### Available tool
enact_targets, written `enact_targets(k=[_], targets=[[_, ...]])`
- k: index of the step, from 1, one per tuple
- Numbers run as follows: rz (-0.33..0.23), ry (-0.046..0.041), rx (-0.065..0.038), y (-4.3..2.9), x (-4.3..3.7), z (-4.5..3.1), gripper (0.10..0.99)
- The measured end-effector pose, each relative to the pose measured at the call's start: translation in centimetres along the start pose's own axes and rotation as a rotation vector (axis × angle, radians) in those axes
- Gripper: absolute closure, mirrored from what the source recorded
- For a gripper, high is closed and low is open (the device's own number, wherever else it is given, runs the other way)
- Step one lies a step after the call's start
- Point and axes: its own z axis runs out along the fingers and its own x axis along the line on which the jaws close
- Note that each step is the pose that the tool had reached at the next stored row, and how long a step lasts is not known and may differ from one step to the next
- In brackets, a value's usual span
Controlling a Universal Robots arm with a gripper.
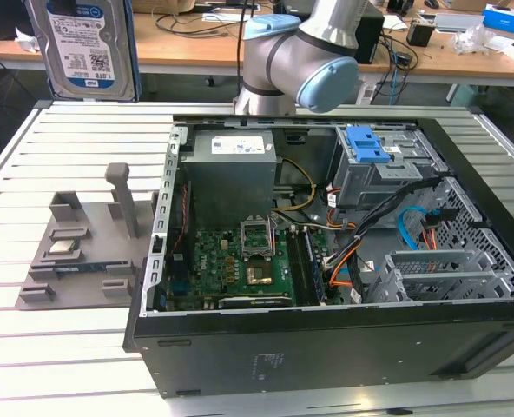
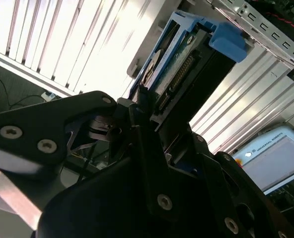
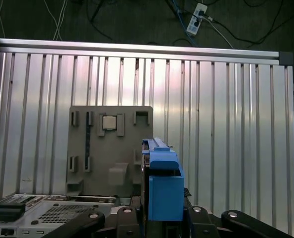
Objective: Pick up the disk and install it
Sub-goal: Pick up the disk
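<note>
Slatted aluminium table point(image 1: 75, 139), open PC case point(image 1: 266, 356) on it, grey fixture point(image 1: 70, 248) at the exterior view's left, cluttered desks point(image 1: 187, 48) behind. Gripper point(image 3: 162, 220) clamped on the disk point(image 1: 83, 43), upright in the air over the table, outside the case.

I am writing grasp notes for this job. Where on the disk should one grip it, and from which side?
Grip one short end across the two broad flat faces, coming in along its length. The disk is thin and flat, so those faces are parallel; the claw is shut on it this way.
</note>
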Motion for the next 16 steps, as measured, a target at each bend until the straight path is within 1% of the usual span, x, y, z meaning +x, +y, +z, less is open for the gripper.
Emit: enact_targets(k=[1,3,5,7,12,14,16], targets=[[0.000,0.0000,0.000,-0.10,0.10,0.00,0.718],[0.000,-0.0001,0.000,-0.51,0.73,-0.06,0.718],[0.000,-0.0002,-0.001,-0.81,1.13,-0.10,0.718],[0.000,-0.0001,-0.002,-1.28,1.76,-0.15,0.718],[0.000,-0.0001,-0.003,-1.95,2.69,-0.24,0.718],[0.000,-0.0002,-0.003,-2.41,3.32,-0.29,0.718],[0.000,-0.0003,-0.004,-2.74,3.76,-0.33,0.718]])
